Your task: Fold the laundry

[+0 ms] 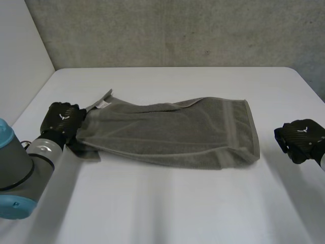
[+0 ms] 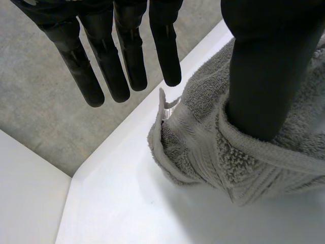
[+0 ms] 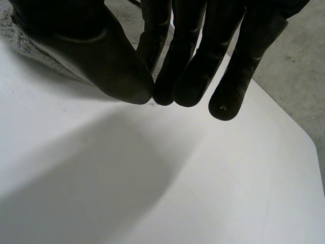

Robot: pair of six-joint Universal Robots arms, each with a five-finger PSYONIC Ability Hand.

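A grey towel (image 1: pixel 172 132) lies folded lengthwise across the middle of the white table (image 1: pixel 162 208), with a small white label (image 1: pixel 103 104) sticking out at its left end. My left hand (image 1: pixel 63 119) is at that left end. In the left wrist view its fingers (image 2: pixel 122 56) stretch straight out above the table, apart from the cloth, while its thumb (image 2: pixel 264 66) rests on the bunched towel corner (image 2: pixel 203 147). My right hand (image 1: pixel 302 137) hovers right of the towel, clear of it. Its fingertips (image 3: pixel 193 76) are drawn together against the thumb (image 3: pixel 101 61) with nothing between them.
A grey concrete wall (image 1: pixel 177 30) runs behind the table's far edge, and a white panel (image 1: pixel 20 51) stands at the left. The table's right edge passes close behind my right hand. Bare tabletop stretches in front of the towel.
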